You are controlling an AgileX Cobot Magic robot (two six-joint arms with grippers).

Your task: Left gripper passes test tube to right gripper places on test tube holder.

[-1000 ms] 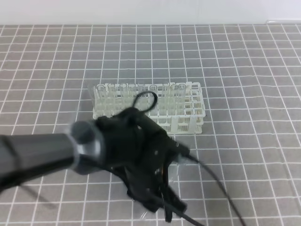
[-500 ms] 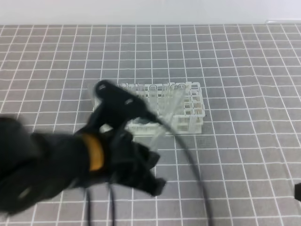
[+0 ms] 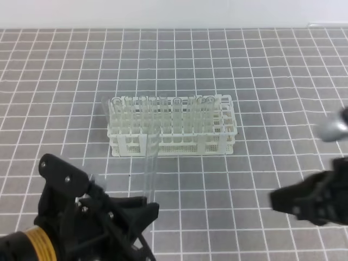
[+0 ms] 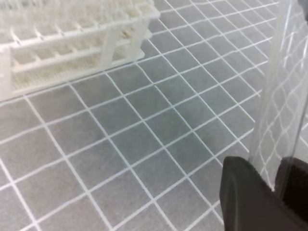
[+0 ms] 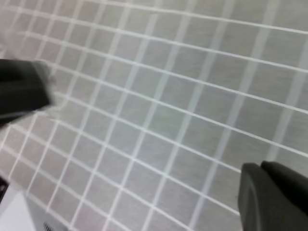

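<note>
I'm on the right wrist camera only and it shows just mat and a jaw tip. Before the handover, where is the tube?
Observer: The left gripper holds the test tube by its lower end, nearly upright, in front of the test tube holder.
Operator: Is my gripper near it?
Observer: No. The right gripper is well off to the tube's right, shut and empty.
Operator: Is the rack free?
Observer: Its far row already holds several clear tubes; the nearer rows look open.
</note>
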